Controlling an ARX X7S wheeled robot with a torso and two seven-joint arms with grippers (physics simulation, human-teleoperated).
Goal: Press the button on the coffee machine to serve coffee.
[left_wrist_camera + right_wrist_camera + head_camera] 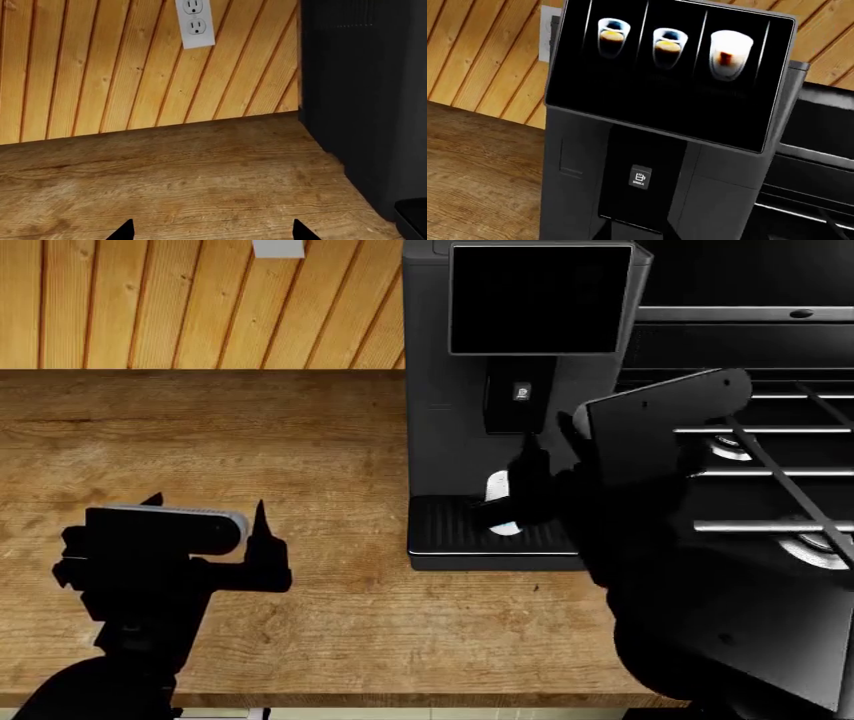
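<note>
Two arms: right tool [534,455] near button [639,177], gap unclear; left tool [207,512] wide.

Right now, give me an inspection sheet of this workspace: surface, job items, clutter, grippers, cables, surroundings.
Surface: wooden counter, no spills seen.
Job's things: coffee machine upright at the counter's back; its button sits below the black screen, which shows three drink pictures; a white mug stands on the drip tray, mostly hidden by the right arm.
Clutter: nothing seen.
Grippers: left gripper open over bare counter, away from the machine; right gripper in front of the machine, facing the button, not touching it; whether open or shut is unclear.
Cables: nothing seen.
Surroundings: wood-plank wall with a white outlet; stove beside the machine.
</note>
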